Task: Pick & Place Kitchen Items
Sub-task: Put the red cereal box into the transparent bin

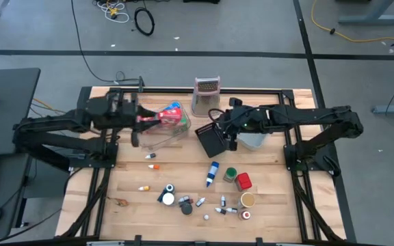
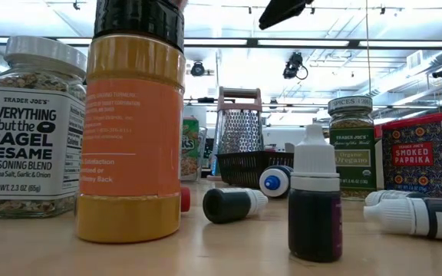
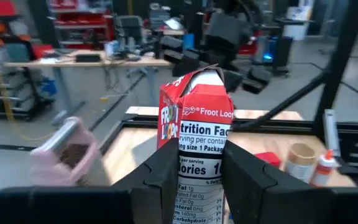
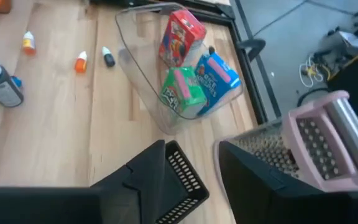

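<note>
Left gripper point(image 3: 196, 180) was clamped on the red cereal box point(image 3: 199, 134) over the clear tray point(image 1: 173, 133), far left. Light, crushable carton; hold flat sides gently. Right gripper point(image 4: 191, 168) stood part open, empty, high above the mesh basket point(image 1: 211, 140).

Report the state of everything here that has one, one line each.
Froot Loops box: clamped in the left hand.
Clear tray: holds red, green and blue packets.
Black mesh basket: on the table, right hand well above it.
Grater: standing upright.
Blue-white bottle: lying on its side.
</note>
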